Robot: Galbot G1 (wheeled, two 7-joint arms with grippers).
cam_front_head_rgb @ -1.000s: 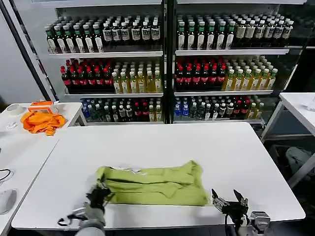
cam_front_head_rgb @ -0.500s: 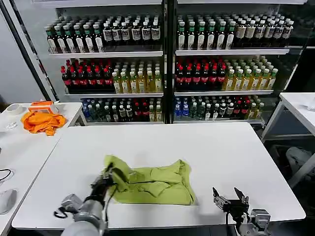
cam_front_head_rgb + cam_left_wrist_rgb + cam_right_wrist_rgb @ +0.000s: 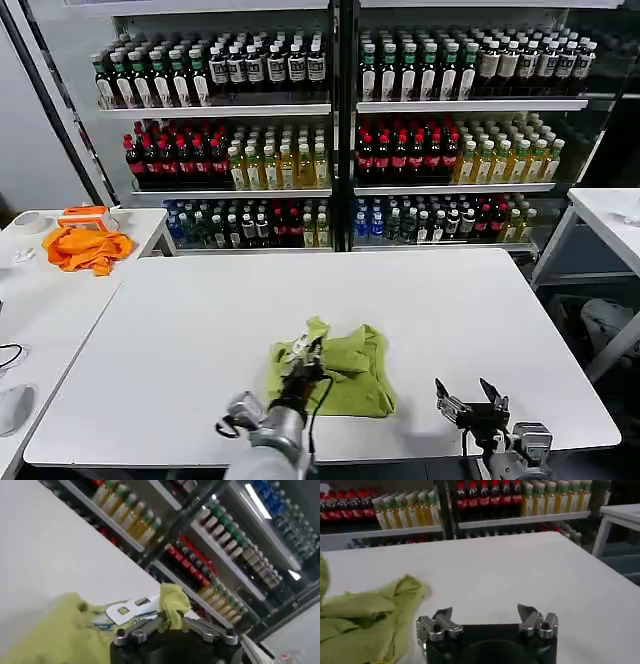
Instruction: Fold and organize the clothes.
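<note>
The green T-shirt (image 3: 345, 370) is bunched near the table's (image 3: 450, 300) front edge. Its raised flap is pinched tight by the left gripper (image 3: 303, 362). The right gripper (image 3: 478, 402) is spread apart and empty — the shirt lies at its nine o'clock.

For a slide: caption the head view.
Left gripper folds the green T-shirt across the white table; right gripper waits open.
</note>
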